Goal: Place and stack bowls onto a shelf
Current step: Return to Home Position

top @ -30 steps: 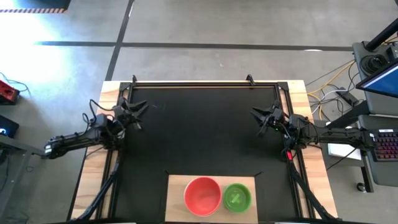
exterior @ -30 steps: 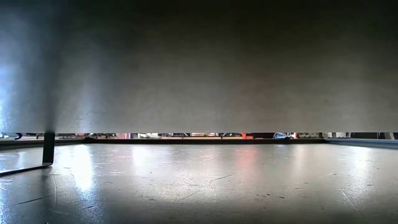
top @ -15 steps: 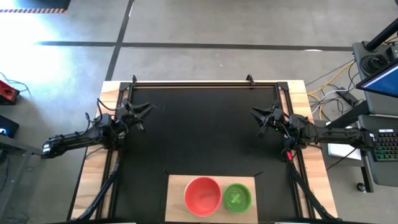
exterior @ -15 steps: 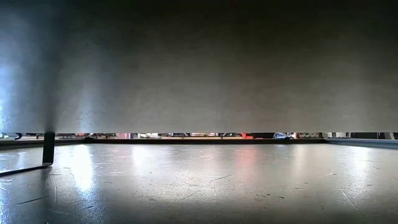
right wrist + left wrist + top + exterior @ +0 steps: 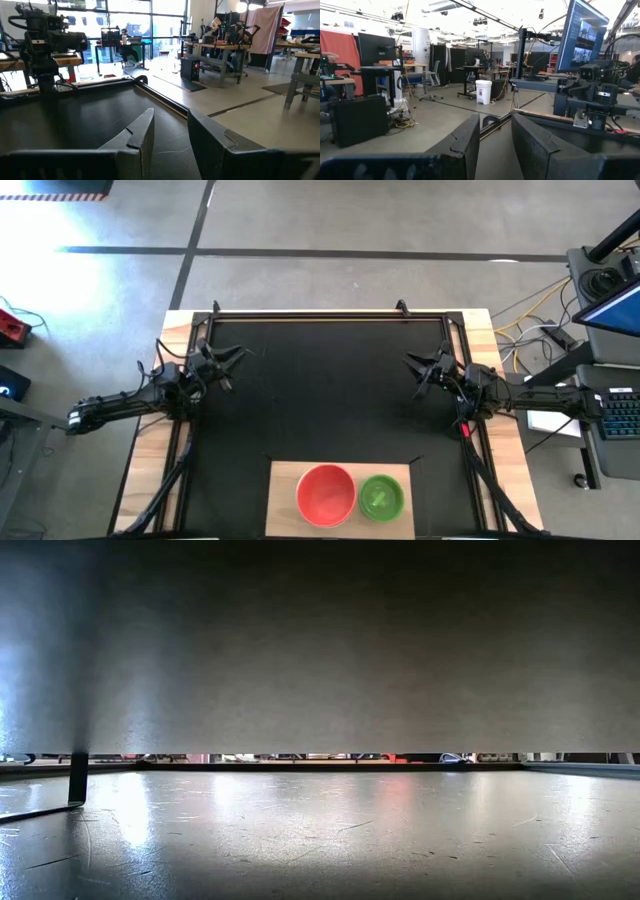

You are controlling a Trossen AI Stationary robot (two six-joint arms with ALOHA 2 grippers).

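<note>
At the middle of the table's (image 5: 152,470) edge lowest in the high view, the shelf (image 5: 284,478) is seen carrying the red bowl (image 5: 325,494) beside the green bowl (image 5: 381,496). The left end effector (image 5: 222,360), nudged slightly inward since a second ago, and the unmoved right end effector (image 5: 412,370) are held narrowly parted and empty near the side edges. Stacking is not finished.

The middle of the black mat (image 5: 320,395) is bare, so a gripper can pass there with nothing in the way; the left gripper (image 5: 232,367) sits at the mat's left side and the right gripper (image 5: 412,374) at its right side, well apart; at the bottom of the high view the shelf (image 5: 284,480) holds a red bowl (image 5: 325,493) and a green bowl (image 5: 381,496) just beside each other; only the shelf's left end is bare; a thin dark rail (image 5: 320,313) runs along the mat's far edge.
</note>
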